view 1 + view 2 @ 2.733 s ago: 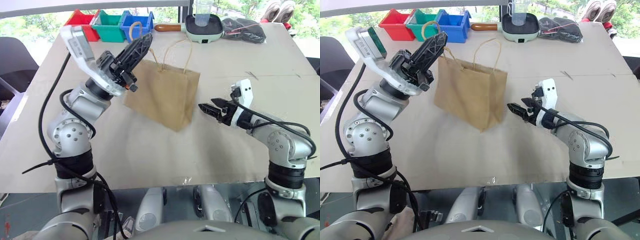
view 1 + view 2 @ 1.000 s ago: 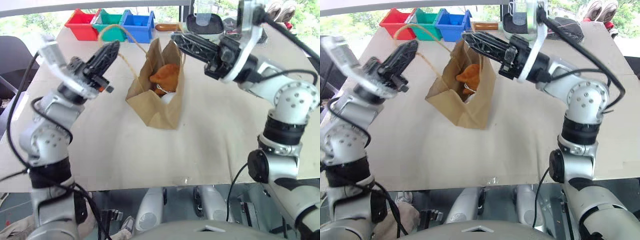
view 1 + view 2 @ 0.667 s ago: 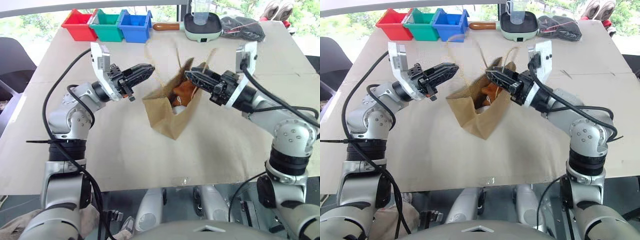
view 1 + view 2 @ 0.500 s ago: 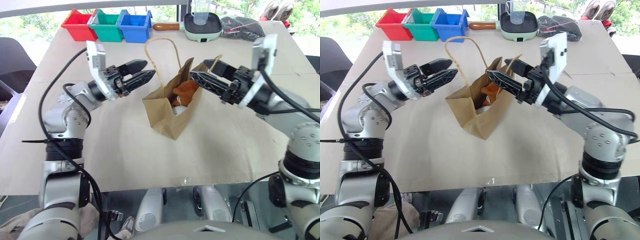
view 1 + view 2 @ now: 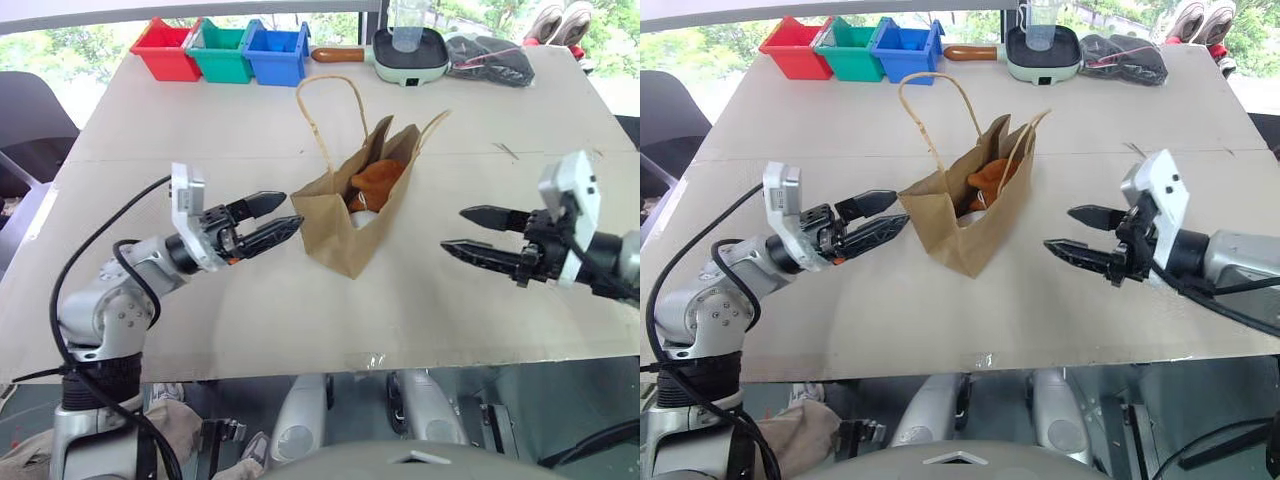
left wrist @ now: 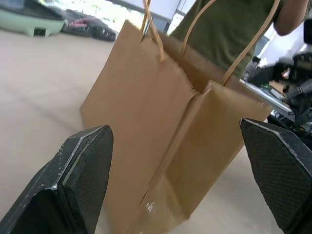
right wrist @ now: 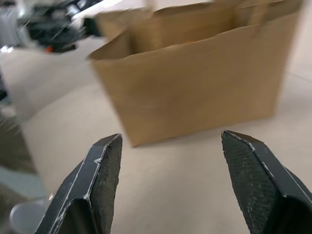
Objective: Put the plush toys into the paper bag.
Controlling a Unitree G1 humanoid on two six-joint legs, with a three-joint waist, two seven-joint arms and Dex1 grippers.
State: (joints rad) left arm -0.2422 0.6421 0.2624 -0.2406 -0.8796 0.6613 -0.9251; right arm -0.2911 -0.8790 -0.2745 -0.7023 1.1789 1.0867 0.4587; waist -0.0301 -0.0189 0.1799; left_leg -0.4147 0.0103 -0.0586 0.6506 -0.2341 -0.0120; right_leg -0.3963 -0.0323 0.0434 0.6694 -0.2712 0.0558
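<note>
While my two sets of fingers sit low over the tabletop [image 5: 250,330], nothing lies between either of them and the paper bag [image 5: 340,215]. Well beyond the fingertips, along the far edge, I see a row of three plastic bins – red [image 5: 166,47], green [image 5: 221,50] and blue [image 5: 275,52] – then a pale green pan [image 5: 407,52] with a brown handle and a clear cup in it, and a dark bundle [image 5: 490,58] past that. In the left wrist view a person in an olive top [image 6: 229,29] stands behind the bag.

The tabletop is a flat, matte beige sheet with a faint seam across it. My fingers are black, tapered and finely ribbed on their inner faces.

The left fingers [image 5: 266,221] are spread wide with nothing between them, their tips just beside the bag's near corner; I cannot tell whether they touch it. The right fingers [image 5: 473,232] are also parted and empty, well apart from the bag on its other side, pointing at it.

The bag is plain brown kraft paper with a serrated top edge – it stands upright, mouth gaping, with two tan cord handles looping up. Inside I see the brown plush toy [image 5: 377,180] near the top and a bit of white plush [image 5: 362,210] under it.
</note>
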